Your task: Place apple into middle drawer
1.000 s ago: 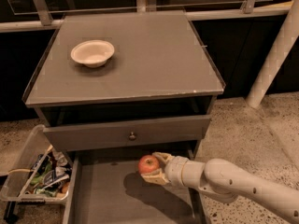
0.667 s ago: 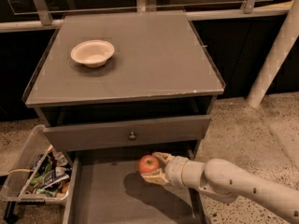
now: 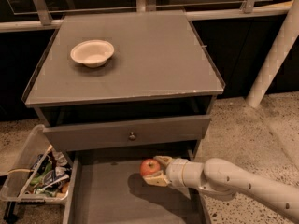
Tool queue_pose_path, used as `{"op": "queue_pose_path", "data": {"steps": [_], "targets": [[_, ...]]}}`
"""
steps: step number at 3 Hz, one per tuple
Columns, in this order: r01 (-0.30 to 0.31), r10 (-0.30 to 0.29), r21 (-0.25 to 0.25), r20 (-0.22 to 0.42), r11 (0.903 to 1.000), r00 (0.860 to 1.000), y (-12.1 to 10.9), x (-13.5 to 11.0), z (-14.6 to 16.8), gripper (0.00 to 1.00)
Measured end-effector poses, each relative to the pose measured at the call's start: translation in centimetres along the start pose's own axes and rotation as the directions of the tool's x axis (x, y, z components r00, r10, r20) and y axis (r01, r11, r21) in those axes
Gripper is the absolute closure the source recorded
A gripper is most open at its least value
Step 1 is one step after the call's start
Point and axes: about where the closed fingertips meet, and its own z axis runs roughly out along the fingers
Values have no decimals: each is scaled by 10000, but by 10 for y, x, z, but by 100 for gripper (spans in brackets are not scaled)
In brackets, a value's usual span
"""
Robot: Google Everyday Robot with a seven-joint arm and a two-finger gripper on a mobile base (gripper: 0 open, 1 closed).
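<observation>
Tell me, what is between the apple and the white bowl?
In the camera view: the grey drawer front with its round knob, then bare cabinet top. The gripper, over the middle drawer, has its jaws shut on the apple.

Looks like an office or lab test corner, not a home: speckled hard floor, white pillar, glass railing, lone grey cabinet, plastic bin of snack packets, robot gripper clamped on an apple over the open drawer.

No shift: pincer, apple over middle drawer.
</observation>
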Motion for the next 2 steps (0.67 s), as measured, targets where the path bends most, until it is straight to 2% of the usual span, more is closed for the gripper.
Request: {"op": "queue_pose_path", "data": {"steps": [2], "targets": [[-30, 32, -290, 62, 9996, 10000, -22, 74, 48, 100]]}}
